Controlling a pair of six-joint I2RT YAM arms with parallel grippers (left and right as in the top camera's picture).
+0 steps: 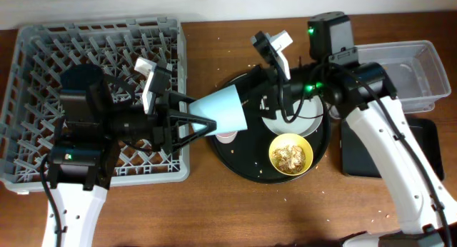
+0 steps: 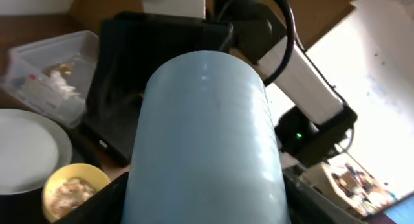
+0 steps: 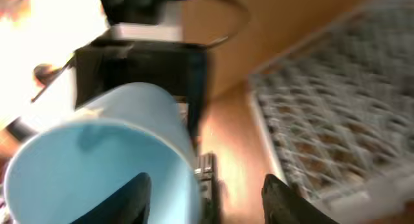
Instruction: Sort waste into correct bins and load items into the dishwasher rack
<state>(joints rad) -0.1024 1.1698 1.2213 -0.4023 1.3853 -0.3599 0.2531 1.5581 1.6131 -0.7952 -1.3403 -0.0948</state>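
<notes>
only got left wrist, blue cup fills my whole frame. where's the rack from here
Observer: The dishwasher rack is on the table's left side, behind the left gripper. The blue cup hangs sideways between the rack and the round black tray.
Operator: anything under the cup
Observer: Yes, a pink cup sits at the tray's left edge, right below the blue cup in the overhead view.
Operator: where's the right gripper
Observer: The right gripper is at the blue cup's open mouth, and the right wrist view shows its fingers spread apart.
</notes>
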